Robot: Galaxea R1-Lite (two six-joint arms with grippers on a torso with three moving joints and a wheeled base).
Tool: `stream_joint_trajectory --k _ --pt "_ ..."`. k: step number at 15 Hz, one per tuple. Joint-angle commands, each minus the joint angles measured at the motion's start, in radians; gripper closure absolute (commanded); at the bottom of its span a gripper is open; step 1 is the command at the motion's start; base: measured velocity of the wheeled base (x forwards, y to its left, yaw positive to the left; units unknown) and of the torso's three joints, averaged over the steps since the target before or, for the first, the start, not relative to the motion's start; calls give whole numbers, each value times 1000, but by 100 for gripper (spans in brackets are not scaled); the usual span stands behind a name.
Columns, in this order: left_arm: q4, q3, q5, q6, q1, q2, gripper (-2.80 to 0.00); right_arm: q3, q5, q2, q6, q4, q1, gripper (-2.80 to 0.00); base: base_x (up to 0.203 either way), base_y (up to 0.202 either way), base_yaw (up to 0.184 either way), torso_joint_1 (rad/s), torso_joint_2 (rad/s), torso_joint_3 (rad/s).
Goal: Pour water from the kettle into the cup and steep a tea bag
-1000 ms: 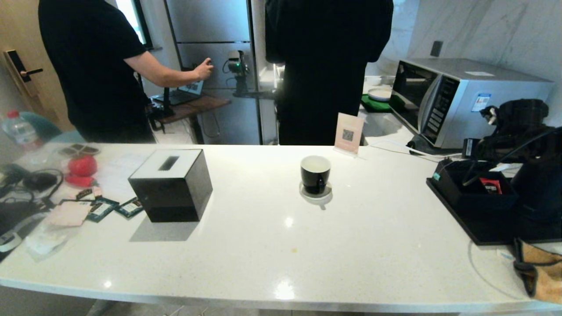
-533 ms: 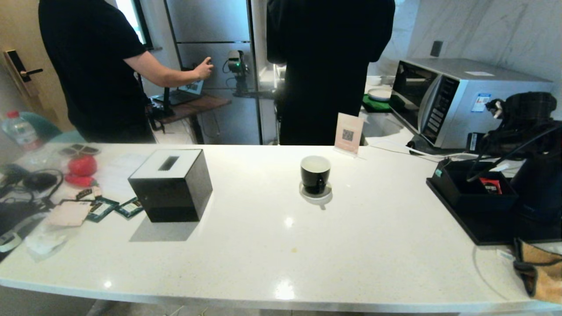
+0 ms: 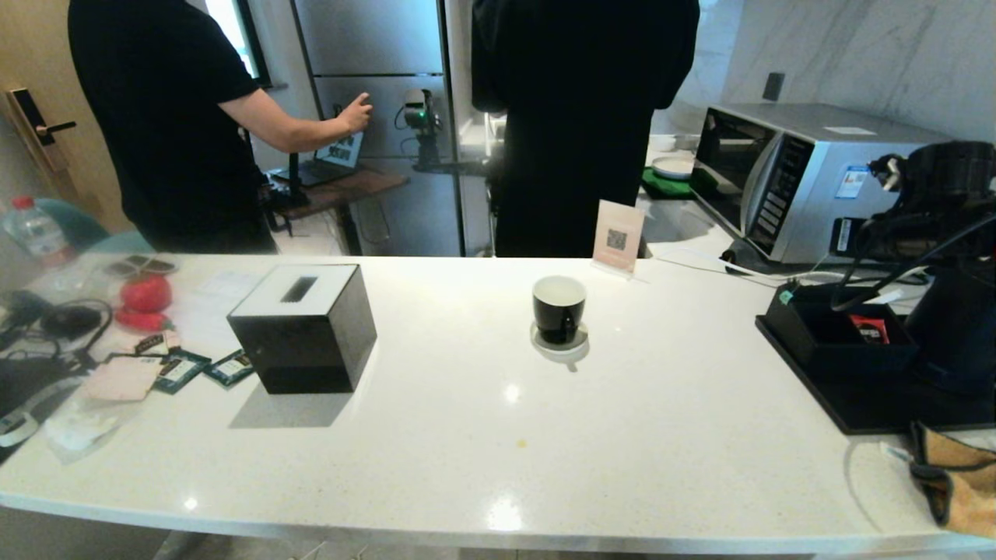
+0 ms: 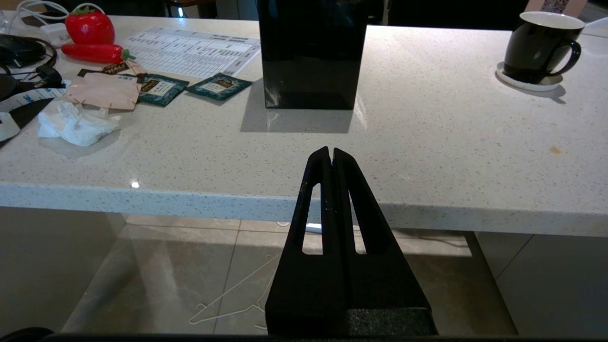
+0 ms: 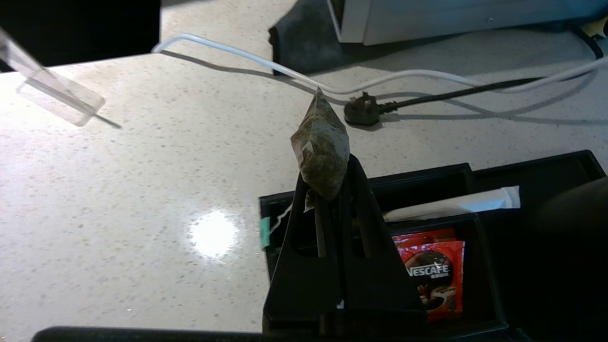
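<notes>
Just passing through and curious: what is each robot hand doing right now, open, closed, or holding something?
Left gripper: closed, empty, parked just short of the counter's edge.
Right gripper: closed on a tea bag, above the black tray.

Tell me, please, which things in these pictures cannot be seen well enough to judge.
- Water in the cup: head view too far; left wrist view side-on, the rim hides it.
- The kettle: head view, cut by the edge, the right arm covers it.
- Print on the tea sachets: too small.
- The right gripper where it clamps the tea bag: the bag covers it.
</notes>
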Motion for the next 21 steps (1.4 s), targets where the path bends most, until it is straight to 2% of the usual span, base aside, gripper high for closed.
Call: stream_joint_trajectory --k 1,9,21 --pt "0 0 0 0 0 1 0 25 2 -44 1 -6 19 0 0 0 0 0 0 0" --pt "0 0 0 0 0 0 0 151 6 -200 2 -13 122 0 0 0 0 0 0 0" --pt "0 0 0 0 0 1 0 184 3 -332 31 -14 420 0 0 0 0 0 0 0"
